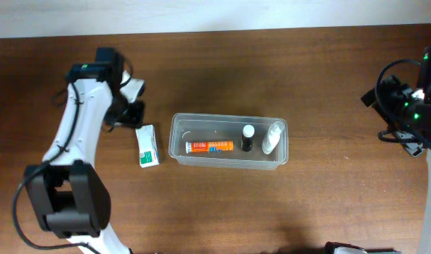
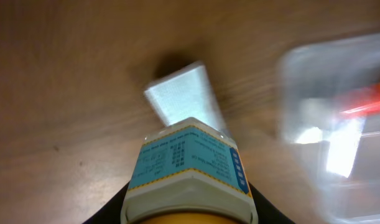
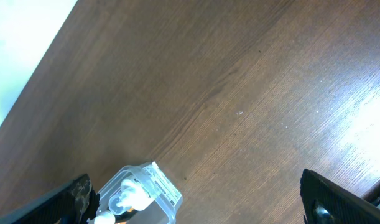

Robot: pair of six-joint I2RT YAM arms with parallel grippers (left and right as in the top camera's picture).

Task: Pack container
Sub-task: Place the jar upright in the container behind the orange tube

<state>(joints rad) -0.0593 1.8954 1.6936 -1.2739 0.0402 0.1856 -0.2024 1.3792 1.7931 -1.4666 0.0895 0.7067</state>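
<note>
The clear container stands at the table's middle, holding an orange tube, a black bottle with a white cap and a white bottle. My left gripper is to the container's left. In the left wrist view it is shut on a blue-and-white labelled pack, held above the table. A white and green box lies on the table below it and shows blurred in the left wrist view. My right gripper is open and empty at the far right, away from the container.
The brown wooden table's far edge runs along the top of the overhead view. The container shows blurred at the right of the left wrist view. The white bottle's top shows in the right wrist view.
</note>
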